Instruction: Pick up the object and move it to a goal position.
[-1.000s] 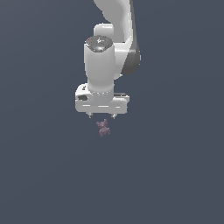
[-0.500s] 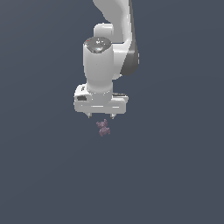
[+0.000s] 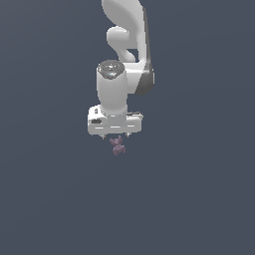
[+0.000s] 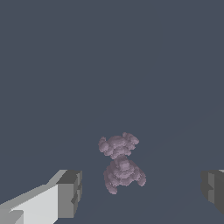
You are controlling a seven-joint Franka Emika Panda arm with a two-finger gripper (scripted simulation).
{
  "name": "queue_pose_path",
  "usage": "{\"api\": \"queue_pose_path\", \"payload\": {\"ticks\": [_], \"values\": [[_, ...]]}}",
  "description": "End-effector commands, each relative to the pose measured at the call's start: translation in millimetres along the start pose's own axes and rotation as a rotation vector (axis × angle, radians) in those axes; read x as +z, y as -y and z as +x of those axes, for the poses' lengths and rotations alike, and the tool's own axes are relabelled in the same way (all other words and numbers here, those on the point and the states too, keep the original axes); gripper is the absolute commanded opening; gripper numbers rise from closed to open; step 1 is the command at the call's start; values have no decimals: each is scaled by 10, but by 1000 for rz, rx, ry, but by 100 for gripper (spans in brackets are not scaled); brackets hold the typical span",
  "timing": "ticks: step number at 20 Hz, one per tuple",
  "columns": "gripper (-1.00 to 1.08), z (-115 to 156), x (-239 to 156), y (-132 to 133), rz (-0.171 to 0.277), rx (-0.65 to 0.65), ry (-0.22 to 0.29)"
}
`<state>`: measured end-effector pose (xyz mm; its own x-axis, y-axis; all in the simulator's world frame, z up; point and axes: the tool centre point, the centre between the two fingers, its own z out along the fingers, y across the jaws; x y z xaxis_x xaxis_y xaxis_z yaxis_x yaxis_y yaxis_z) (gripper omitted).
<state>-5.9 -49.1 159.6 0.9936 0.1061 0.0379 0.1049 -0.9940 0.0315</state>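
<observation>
The jaws are spread wide and released, with nothing held between them. In the wrist view, the gripper (image 4: pixel 140 192) is seen as two grey pads, one finger (image 4: pixel 70 193) at about 8 o'clock of the frame's centre and the other finger (image 4: pixel 213 190) cut off by the frame edge at about 4 o'clock. A broad gap is left between the pads.

The lumpy pink object (image 4: pixel 120 162) is seen in that gap, nearer the first pad than the second and touching neither. It is made of two knobbly lobes, one above the other in the picture, and it lies on the plain dark grey floor (image 4: pixel 109 65).

In the exterior view, the white arm (image 3: pixel 122 74) is seen hanging downward, with the gripper (image 3: pixel 115 134) at its lower end. The object (image 3: pixel 117 145) is found just under the gripper body, at about 6 o'clock of it; whether the fingertips reach its level cannot be told there.

Bare floor (image 3: pixel 50 199) is shown on every side of the object, out to all four frame edges.
</observation>
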Motion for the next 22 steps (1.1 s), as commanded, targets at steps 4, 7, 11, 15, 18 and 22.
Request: {"api": "queue_pose_path", "payload": {"ticks": [4,7,11,15,18,22], "values": [[100,-148,336,19,17,-94,19],[100,-212,465,29,24,-132,26],[100,-272,578,40,32,-165,32],[100,-298,626,44,35,-179,35],[100,-296,623,43,34,-176,35],[100,-302,705,45,34,-176,35]]}}
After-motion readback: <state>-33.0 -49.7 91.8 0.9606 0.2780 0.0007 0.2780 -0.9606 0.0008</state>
